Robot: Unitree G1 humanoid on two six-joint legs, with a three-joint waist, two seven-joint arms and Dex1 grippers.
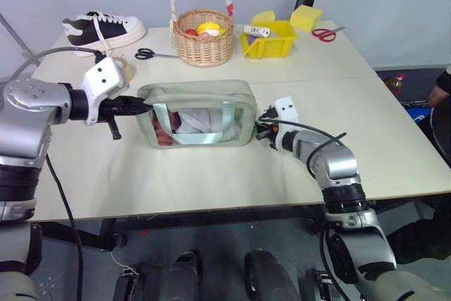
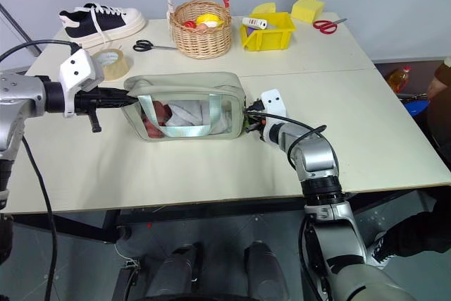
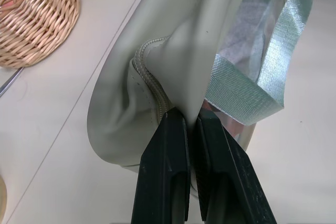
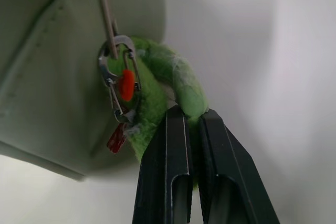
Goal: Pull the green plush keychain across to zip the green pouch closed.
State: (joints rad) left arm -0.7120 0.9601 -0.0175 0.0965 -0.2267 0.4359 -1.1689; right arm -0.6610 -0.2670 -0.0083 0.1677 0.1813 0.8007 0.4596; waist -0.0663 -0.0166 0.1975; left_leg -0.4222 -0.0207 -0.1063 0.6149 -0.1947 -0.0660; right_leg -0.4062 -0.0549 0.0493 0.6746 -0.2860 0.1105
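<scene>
The green pouch (image 1: 197, 113) lies on the table's middle, its clear window face toward me, pale straps over it and cloth inside. My left gripper (image 1: 144, 106) is shut on the pouch's left end fabric (image 3: 157, 66), beside the zipper's end. At the pouch's right end the green plush keychain (image 4: 157, 85) hangs from a metal clip with an orange tab. My right gripper (image 4: 191, 116) is shut on the plush ring, low against the pouch's right end (image 1: 262, 126).
At the back stand a wicker basket (image 1: 204, 37), a yellow bin (image 1: 268, 39), a yellow sponge (image 1: 306, 16), black scissors (image 1: 151, 53), red scissors (image 1: 324, 33) and a black-and-white shoe (image 1: 103, 27). A tape roll (image 2: 111, 63) lies behind my left arm.
</scene>
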